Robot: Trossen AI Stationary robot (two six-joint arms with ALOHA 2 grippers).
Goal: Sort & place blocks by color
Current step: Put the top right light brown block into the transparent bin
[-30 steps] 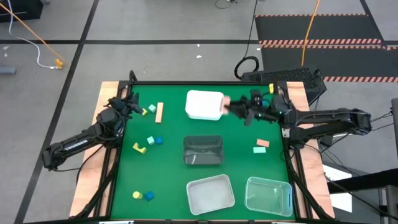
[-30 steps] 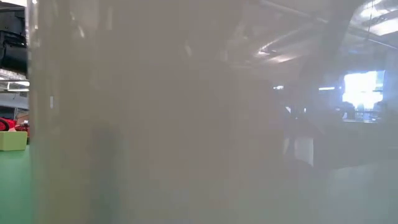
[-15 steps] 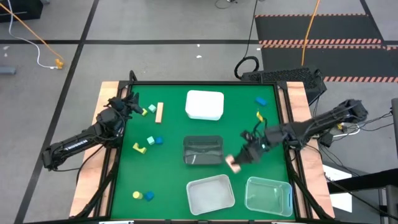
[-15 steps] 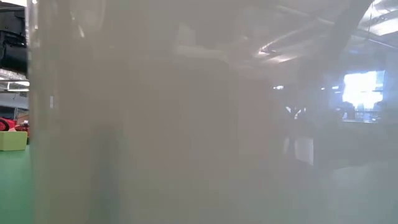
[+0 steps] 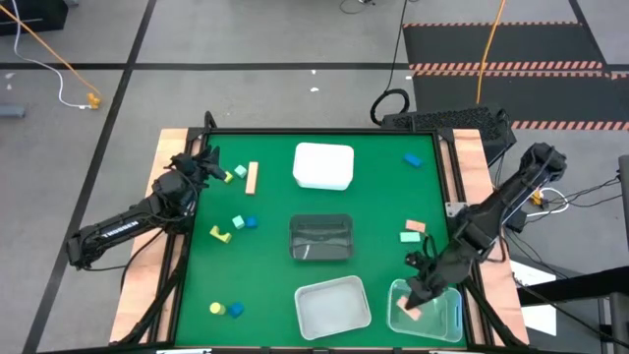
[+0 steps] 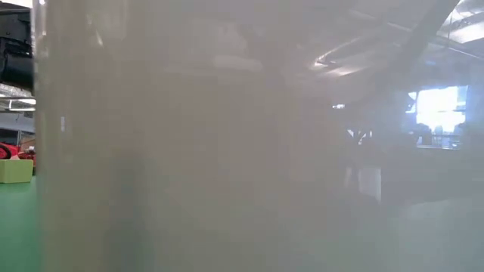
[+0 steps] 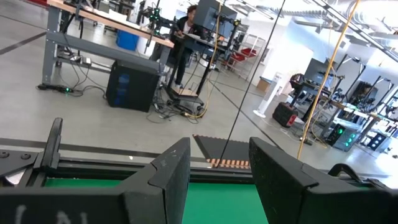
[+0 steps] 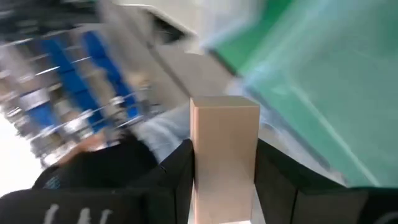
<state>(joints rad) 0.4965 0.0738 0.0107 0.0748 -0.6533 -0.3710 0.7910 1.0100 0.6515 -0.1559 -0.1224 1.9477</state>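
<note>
My right gripper [image 5: 414, 302] hangs over the clear tub [image 5: 438, 322] at the near right, shut on a salmon pink block [image 8: 224, 134]. My left gripper [image 5: 210, 157] waits by the far left corner, open, with nothing between its fingers [image 7: 171, 174]. Loose blocks lie on the green mat: a yellow-and-green pair [image 5: 234, 174] beside a tan bar [image 5: 252, 177], a green, blue and yellow group [image 5: 236, 227], a yellow and blue pair [image 5: 226, 309], a blue one [image 5: 412, 158], and a salmon [image 5: 416, 226] and mint [image 5: 411, 236] pair. My right gripper pinches the salmon pink block by two opposite long sides [image 8: 194, 155] between its two fingers. The block's free end sticks out past the fingertips. The fingers slant down from the table's right side. The block [image 5: 412, 313] is lifted clear, above the clear tub.
A white tub [image 5: 323, 166] stands at the far middle, a dark tub [image 5: 321, 237] at the centre, and a pale tub [image 5: 334, 305] at the near middle. In the low view a tub wall [image 6: 227, 151] fills the picture, with one green block [image 6: 15, 171] at its left.
My right gripper has swung with the salmon block from beside the white tub toward the table's near edge and right, past the dark tub, to above the clear tub. It has sunk a lot and rolled at the wrist, staying shut on the block.
</note>
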